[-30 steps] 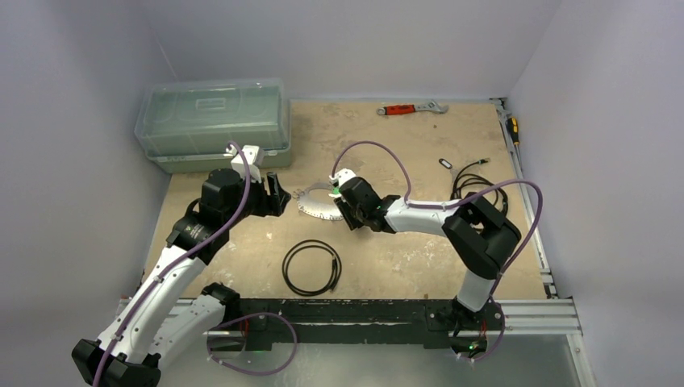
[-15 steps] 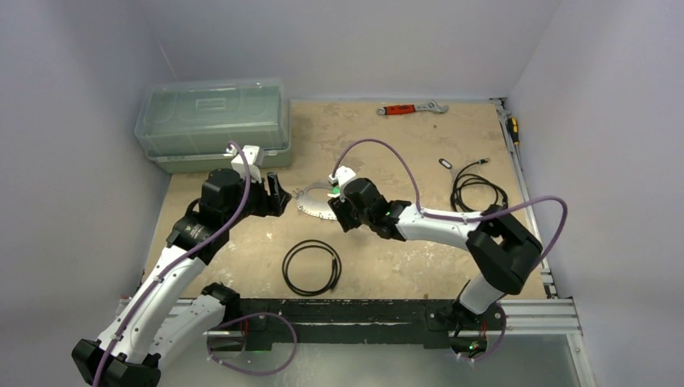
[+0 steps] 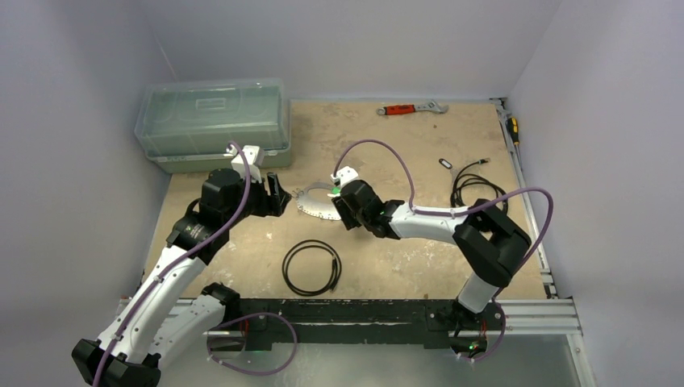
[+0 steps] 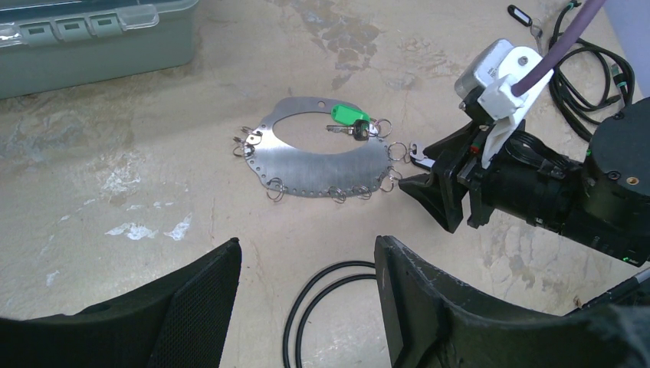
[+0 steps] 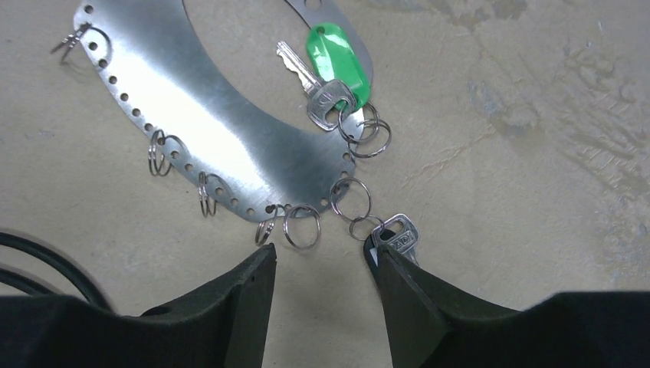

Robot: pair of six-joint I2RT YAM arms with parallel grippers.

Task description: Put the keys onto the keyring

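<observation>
Both claws spread and empty, keys lying at the plate.

My right claw (image 5: 322,264) sits low over the pale sandy bench (image 5: 498,153), fingers wide apart and pinching nothing, its tips just short of the flat silvery crescent-shaped metal keyring plate (image 5: 222,130), which has punched holes and little split rings along its edge. A small silvery key (image 5: 396,236) lies against the inside of one fingertip, its ring overlapping a ring at the plate's edge. A second silvery key with a bright green plastic tag (image 5: 337,54) rests on the plate's far end. My left claw (image 4: 306,253) hovers on the plate's other side, well apart, equally spread.
</observation>
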